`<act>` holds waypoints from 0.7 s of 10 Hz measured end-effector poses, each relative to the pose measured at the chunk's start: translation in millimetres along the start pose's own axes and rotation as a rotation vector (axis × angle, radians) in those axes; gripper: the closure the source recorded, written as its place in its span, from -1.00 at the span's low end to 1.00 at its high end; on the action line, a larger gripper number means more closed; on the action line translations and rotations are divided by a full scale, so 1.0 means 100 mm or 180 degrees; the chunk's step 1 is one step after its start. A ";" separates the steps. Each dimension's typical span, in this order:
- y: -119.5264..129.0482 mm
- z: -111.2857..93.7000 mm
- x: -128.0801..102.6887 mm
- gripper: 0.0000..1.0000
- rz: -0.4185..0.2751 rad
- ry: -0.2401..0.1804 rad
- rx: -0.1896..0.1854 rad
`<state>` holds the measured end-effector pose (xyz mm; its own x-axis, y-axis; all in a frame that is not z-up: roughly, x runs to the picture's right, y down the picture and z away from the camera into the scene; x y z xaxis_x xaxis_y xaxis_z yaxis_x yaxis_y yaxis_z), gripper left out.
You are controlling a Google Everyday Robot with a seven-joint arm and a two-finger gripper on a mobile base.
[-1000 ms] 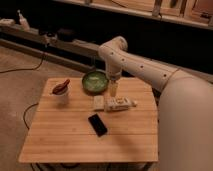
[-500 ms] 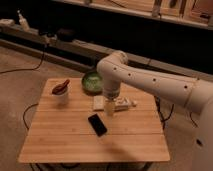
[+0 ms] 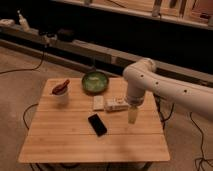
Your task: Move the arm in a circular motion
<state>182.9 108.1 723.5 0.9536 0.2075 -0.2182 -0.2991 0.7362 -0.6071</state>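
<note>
Wooden slatted surface (image 3: 75,142) stands on a grey floor in a dim room. A long dark bench or shelf run crosses the background, with cables trailing along the floor at left and right.

On the surface: green bowl (image 3: 95,82) near the far edge, centre. White cup (image 3: 61,94) holding a reddish-brown item at far left. Small white block (image 3: 98,103) just beside a flat white packet (image 3: 116,105), both near mid-surface. Black phone (image 3: 97,124) lies flat, nearer the front, apart from the rest.

The arm (image 3: 165,90) enters from the right edge, thick white segments with small dark dots, bends at a rounded elbow above the surface's far right part and drops downward. The tool (image 3: 132,115) hangs at its pale narrow tip, over the right side of the surface, just right of the packet. Cannot tell whether it is open or closed; nothing seen in its hold.

Front quarter and left front of the surface are bare wood. Tool sits inside the right edge.
</note>
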 end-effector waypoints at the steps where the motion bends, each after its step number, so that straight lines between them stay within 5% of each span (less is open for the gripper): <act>1: -0.13 -0.02 0.25 -0.60 0.0201 0.0041 0.0048; 5: -1.05 -0.25 0.89 -0.60 0.0895 0.0101 0.0346; 7: -1.50 -0.32 0.93 -0.60 0.1158 0.0162 0.0414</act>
<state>315.8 -3.9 769.8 0.7820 0.4403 -0.4411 -0.6075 0.6965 -0.3818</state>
